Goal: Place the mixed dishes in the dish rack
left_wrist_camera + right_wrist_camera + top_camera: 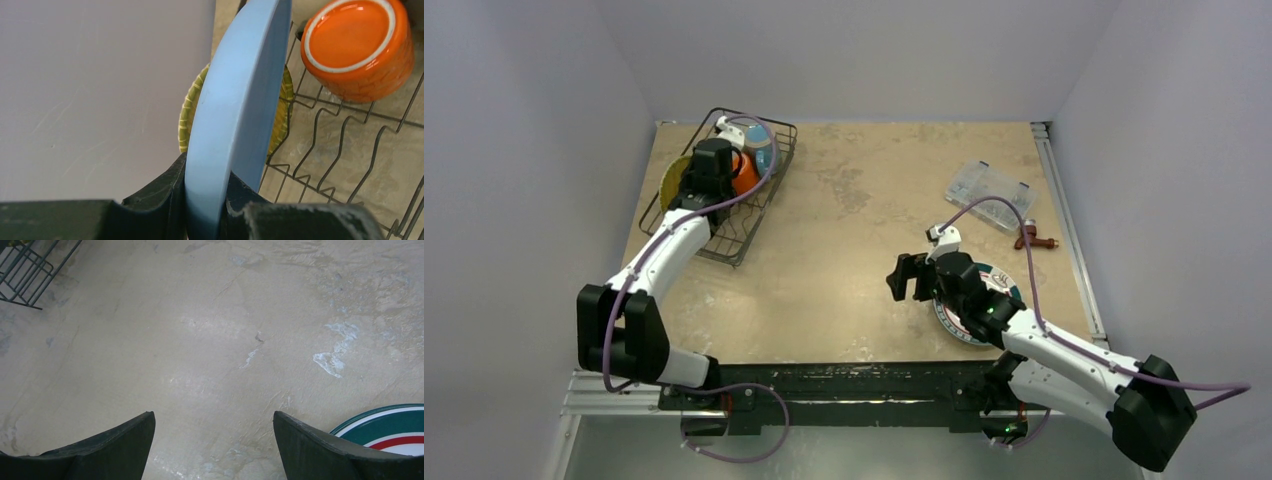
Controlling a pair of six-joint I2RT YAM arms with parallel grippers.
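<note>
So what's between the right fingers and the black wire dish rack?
Nothing: bare beige tabletop from the right fingers to the black wire dish rack, seen in the top view.

From above, the left arm [674, 240] hides the blue plate [235, 110]. The right arm [1054, 355] covers half the teal-rimmed plate [1007, 288], which its wrist view crops.

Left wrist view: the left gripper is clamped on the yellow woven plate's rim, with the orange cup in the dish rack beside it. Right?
Not quite: the left gripper is clamped on the plain blue plate; the yellow woven plate stands behind it, as the left wrist view shows. The orange cup is in the dish rack.
</note>
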